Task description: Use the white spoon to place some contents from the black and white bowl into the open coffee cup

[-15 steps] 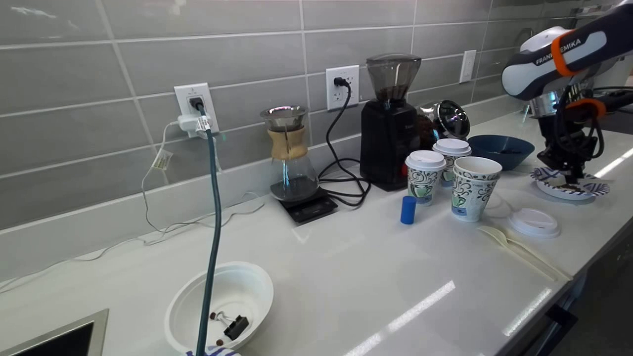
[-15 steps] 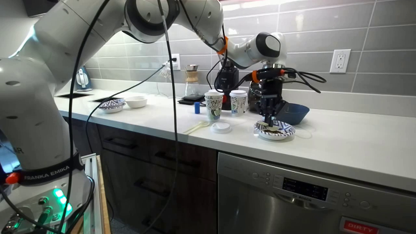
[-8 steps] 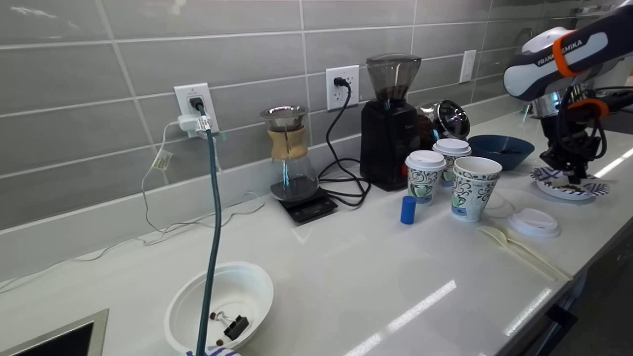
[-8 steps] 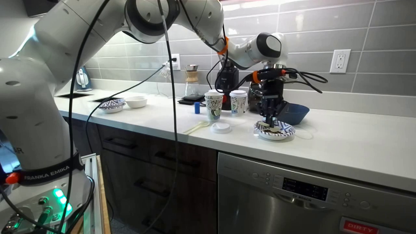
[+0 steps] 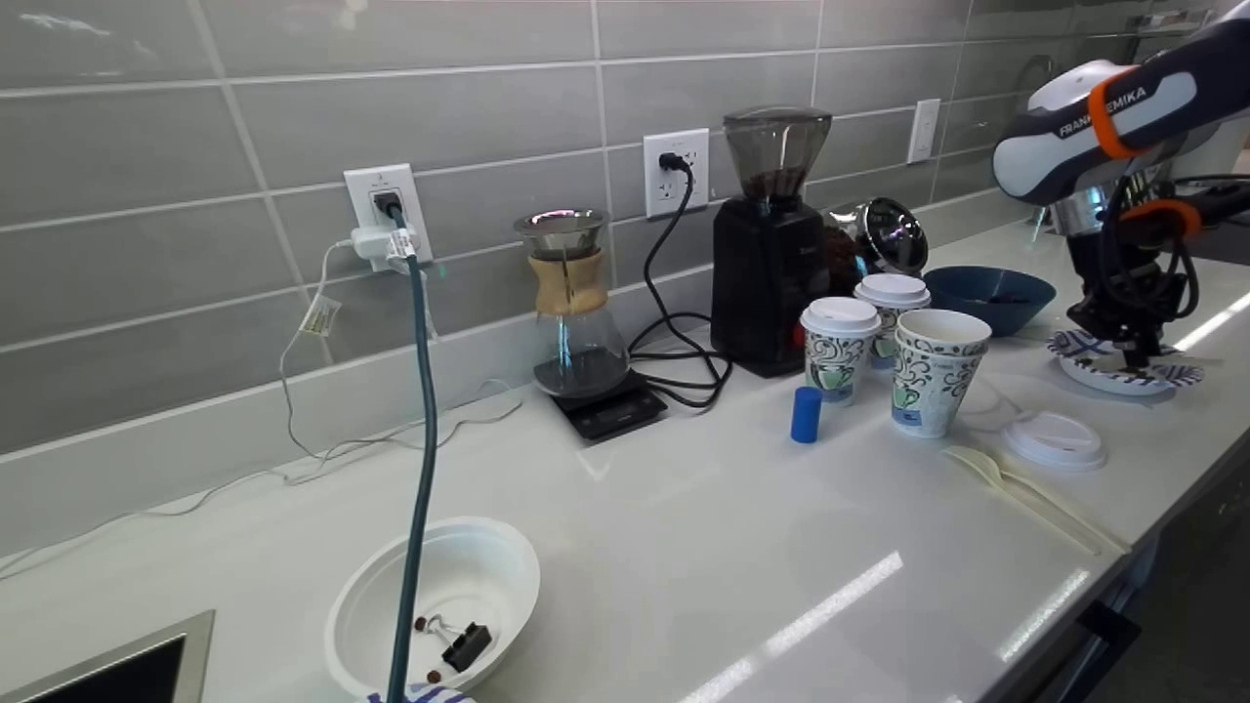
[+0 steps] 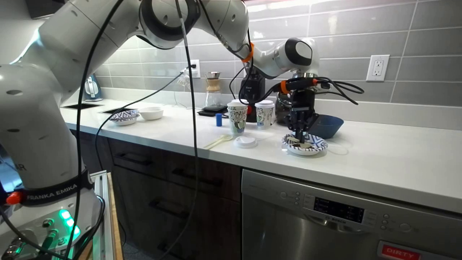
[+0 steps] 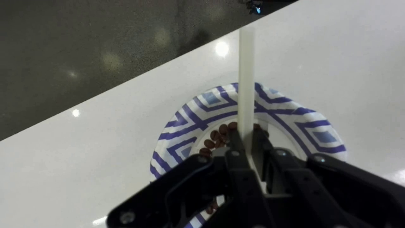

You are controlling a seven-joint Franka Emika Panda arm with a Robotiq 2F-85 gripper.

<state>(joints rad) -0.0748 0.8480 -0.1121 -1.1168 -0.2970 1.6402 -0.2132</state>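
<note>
The black and white bowl (image 5: pixel 1080 344) is a shallow paper bowl; its pattern looks blue-purple on white in the wrist view (image 7: pixel 316 126). It holds brown coffee beans (image 7: pixel 209 143). My gripper (image 7: pixel 247 136) points down over it, fingertips low inside the bowl, and is shut on the white spoon (image 7: pixel 246 79). The handle extends past the bowl's rim; the spoon's scooping end is hidden behind the gripper in the wrist view. The gripper also shows in both exterior views (image 5: pixel 1136 357) (image 6: pixel 299 138). The open coffee cup (image 5: pixel 933 381) stands upright apart from the bowl (image 6: pixel 237 121).
A white lid (image 5: pixel 1055 441) and pale utensils (image 5: pixel 1025 498) lie between cup and counter edge. Lidded cups (image 5: pixel 837 342), a blue cap (image 5: pixel 806 415) and a grinder (image 5: pixel 769 264) stand nearby. A dark blue bowl (image 6: pixel 326 126) is behind the black and white bowl. A white bowl (image 5: pixel 493 566) is farther off.
My gripper has stayed low in the bowl with the spoon in it. The bowl, cup and other objects have not visibly moved.
</note>
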